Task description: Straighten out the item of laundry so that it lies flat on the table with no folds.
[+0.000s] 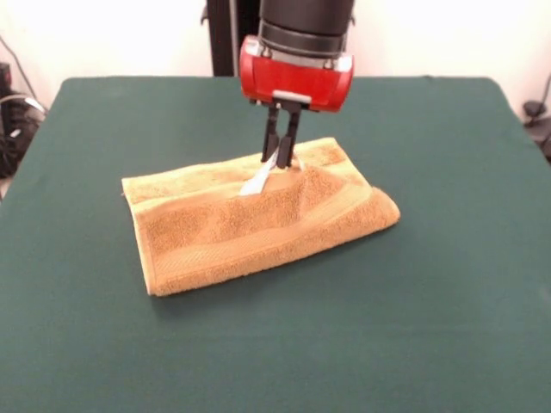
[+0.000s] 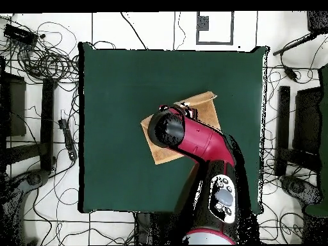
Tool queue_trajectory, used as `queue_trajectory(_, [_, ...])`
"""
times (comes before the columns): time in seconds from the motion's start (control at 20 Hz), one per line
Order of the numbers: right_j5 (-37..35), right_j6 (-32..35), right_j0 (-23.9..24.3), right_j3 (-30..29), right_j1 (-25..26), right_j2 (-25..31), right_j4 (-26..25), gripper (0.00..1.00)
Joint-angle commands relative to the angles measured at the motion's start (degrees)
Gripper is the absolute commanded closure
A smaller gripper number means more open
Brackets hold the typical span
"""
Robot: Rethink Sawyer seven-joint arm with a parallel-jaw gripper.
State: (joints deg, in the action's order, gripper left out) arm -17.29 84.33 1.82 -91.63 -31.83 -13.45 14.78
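Observation:
The item of laundry [image 1: 258, 228] is an orange-tan towel folded over itself, lying slantwise in the middle of the green table [image 1: 413, 301]. My gripper [image 1: 279, 159] comes down onto the towel's far edge, its fingers pinched together on the white tag [image 1: 256, 182]. From overhead, the red arm [image 2: 198, 144] covers most of the towel [image 2: 204, 106]. Several towel corners and a strip at the arm's left side show, and the gripper itself is hidden under the wrist.
Green cloth [image 2: 122, 96] surrounds the towel on all sides. Cables [image 2: 45, 61] and dark stands [image 2: 282, 128] lie on the floor around the table. A black post [image 1: 222, 39] rises behind the far edge.

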Motion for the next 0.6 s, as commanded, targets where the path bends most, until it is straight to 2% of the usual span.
queue_trajectory(0.05, [2.34, 12.07, -3.83, 1.9, 3.74, 4.5, 0.24, 1.0])
queue_trajectory(0.6, [1.49, 12.47, -4.06, 2.04, 4.13, 4.1, 0.93, 1.0])
